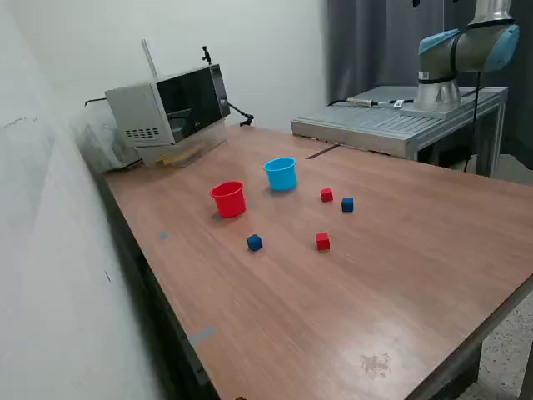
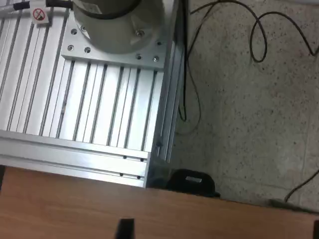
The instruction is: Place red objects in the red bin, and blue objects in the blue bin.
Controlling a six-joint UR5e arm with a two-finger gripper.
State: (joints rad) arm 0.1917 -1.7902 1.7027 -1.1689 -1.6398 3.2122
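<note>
Below the pincer (image 2: pixel 220 231), the wooden table (image 2: pixel 60 204) is showing only its edge strip, and nothing is lying on that strip. One dark fingertip (image 2: pixel 124 230) is poking into the wrist view, with a dark sliver at the picture's far edge that may be the other; whether the pincer is released or clenched I cannot tell, and nothing is showing between the tips. Just past the table edge, a ribbed aluminium platform (image 2: pixel 99 114) is carrying the arm's round base (image 2: pixel 114 25). Beside it, speckled floor (image 2: pixel 249 124) is lying well beneath the pincer, with black cables (image 2: pixel 259 40) looping over it and a black object (image 2: pixel 192 180) sitting against the table edge. None of the task's things are appearing near the pincer. In the exterior view, where the pincer is out of frame, they are sitting out on the table, well apart from the arm (image 1: pixel 466 50): the red cup (image 1: pixel 228 200) and blue cup (image 1: pixel 281 174) are standing upright near each other, one red cube (image 1: pixel 326 195) is resting just beside a blue cube (image 1: pixel 347 204), and another red cube (image 1: pixel 323 242) and blue cube (image 1: pixel 254 242) are lying nearer the camera, apart. All four cubes are lying outside the cups.
</note>
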